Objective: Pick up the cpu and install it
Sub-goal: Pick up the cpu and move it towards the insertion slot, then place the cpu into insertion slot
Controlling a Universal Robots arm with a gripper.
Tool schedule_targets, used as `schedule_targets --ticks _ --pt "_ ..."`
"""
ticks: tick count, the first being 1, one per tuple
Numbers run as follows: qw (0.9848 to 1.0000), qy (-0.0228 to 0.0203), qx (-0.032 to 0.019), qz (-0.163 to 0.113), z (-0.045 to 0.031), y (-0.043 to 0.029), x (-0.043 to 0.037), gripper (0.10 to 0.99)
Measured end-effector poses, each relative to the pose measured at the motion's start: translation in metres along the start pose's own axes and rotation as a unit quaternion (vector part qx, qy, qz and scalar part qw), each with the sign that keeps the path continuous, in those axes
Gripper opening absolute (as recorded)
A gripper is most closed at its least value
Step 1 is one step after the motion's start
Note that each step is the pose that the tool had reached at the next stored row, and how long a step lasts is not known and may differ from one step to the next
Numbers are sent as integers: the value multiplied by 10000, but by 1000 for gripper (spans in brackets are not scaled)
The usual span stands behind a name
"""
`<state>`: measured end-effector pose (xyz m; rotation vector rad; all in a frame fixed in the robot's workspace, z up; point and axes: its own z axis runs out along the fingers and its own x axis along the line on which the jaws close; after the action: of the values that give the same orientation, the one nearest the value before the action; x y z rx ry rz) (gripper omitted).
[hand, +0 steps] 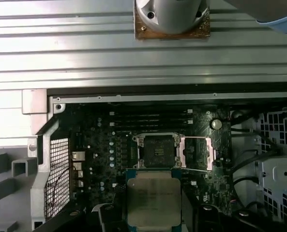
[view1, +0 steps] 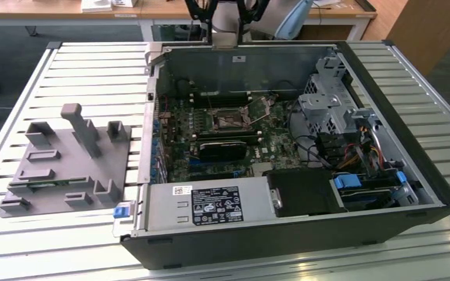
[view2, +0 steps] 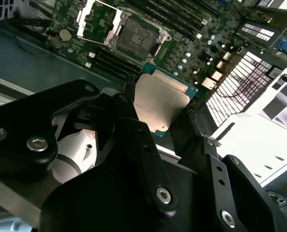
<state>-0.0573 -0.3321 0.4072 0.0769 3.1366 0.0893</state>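
My gripper is shut on the cpu, a flat silver-grey square chip with a green rim, gripped by its two side edges between the black fingers. The second wrist view shows the cpu held level in the air above the motherboard. The dark square socket lies a short way beyond the chip with its metal frame flipped open to one side. In the exterior view the socket sits in the middle of the open computer case.
The case lies on a slatted metal table. Inside are a black block just in front of the socket, a power supply, a drive cage and cables. A grey fixture stands at the exterior view's left.
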Motion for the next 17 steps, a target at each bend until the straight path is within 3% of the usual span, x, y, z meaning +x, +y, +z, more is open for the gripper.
schedule_targets --ticks 6,8,14,17 --pt "10000 -15 -1 -2 27 16 -269 537" --pt "10000 -17 0 2 30 20 -325 537" --pt "10000 -20 4 34 30 21 -344 537" --pt "9998 -30 4 212 31 21 -345 537"
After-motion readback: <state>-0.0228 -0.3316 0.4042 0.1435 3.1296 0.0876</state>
